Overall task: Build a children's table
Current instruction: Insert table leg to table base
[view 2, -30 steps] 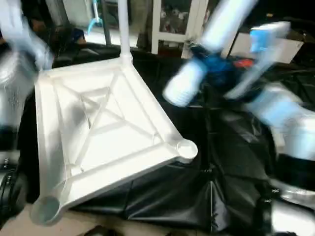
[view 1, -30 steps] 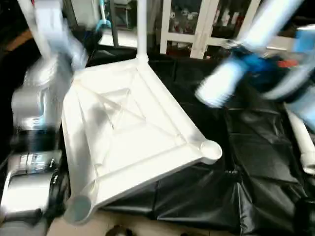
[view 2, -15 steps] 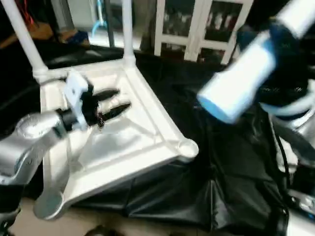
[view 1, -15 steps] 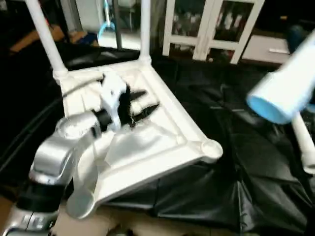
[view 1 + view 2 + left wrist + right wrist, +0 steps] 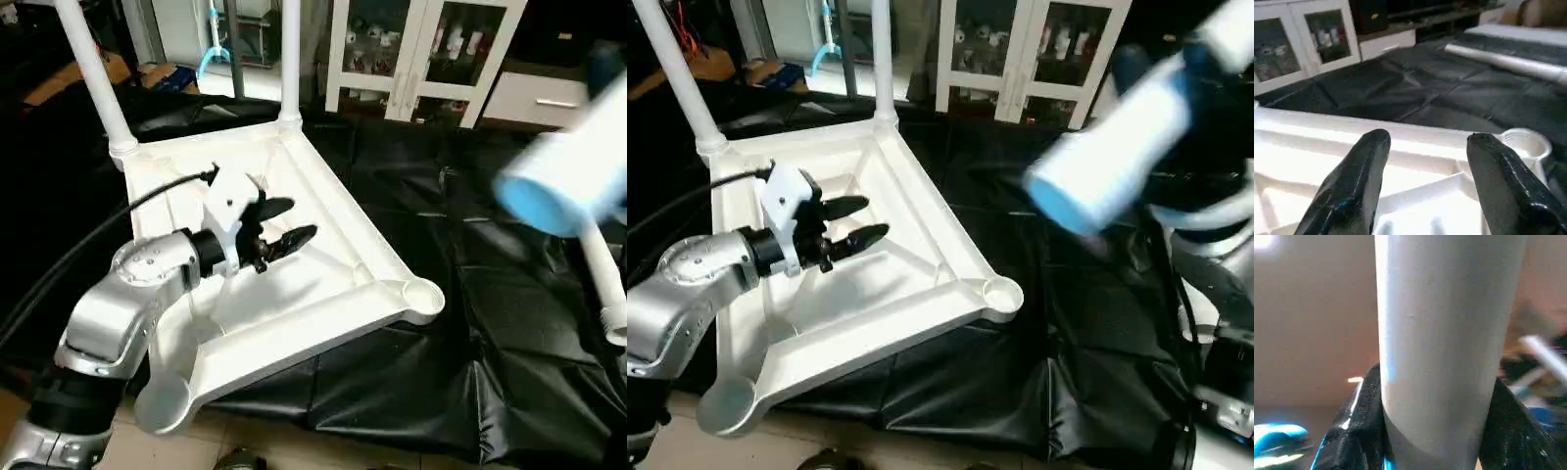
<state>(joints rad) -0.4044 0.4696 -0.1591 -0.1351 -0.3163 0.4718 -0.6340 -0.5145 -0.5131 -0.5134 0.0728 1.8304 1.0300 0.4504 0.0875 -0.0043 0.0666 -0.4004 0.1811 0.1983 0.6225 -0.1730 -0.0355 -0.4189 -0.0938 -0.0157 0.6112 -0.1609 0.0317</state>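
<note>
- The children's table top (image 5: pixel 294 284) lies upside down on a black sheet (image 5: pixel 470 323), its X-ribbed underside facing up and its near edge overhanging the sheet's front.
- Two white tube legs already stand in the far corner sockets: one leg (image 5: pixel 93 73) at the far left corner, another leg (image 5: pixel 289 59) at the far right corner, both rising out of the top of the picture.
- The near right corner socket (image 5: pixel 421 294) is open and has no leg in it; the near left corner socket (image 5: pixel 162 401) is likewise open.
- The left end effector (image 5: pixel 284 227) hovers over the middle of the ribbed underside, its two black fingers (image 5: pixel 1352 186) spread apart with nothing between them. In the left wrist view it points across the top toward the open corner socket (image 5: pixel 1525 142).
- The right end effector (image 5: pixel 1435 440) grips a white tube leg (image 5: pixel 1447 333), with a black finger pressed to each side of the tube.
- In the head views that held leg (image 5: pixel 1117 147) is blurred, up at the right above the black sheet, its blue-tinted open end facing the camera.
- A further loose leg (image 5: pixel 602 284) lies on the sheet at the right edge, well apart from the top.
- A white glass-door cabinet (image 5: pixel 421 49) stands behind the work area.
</note>
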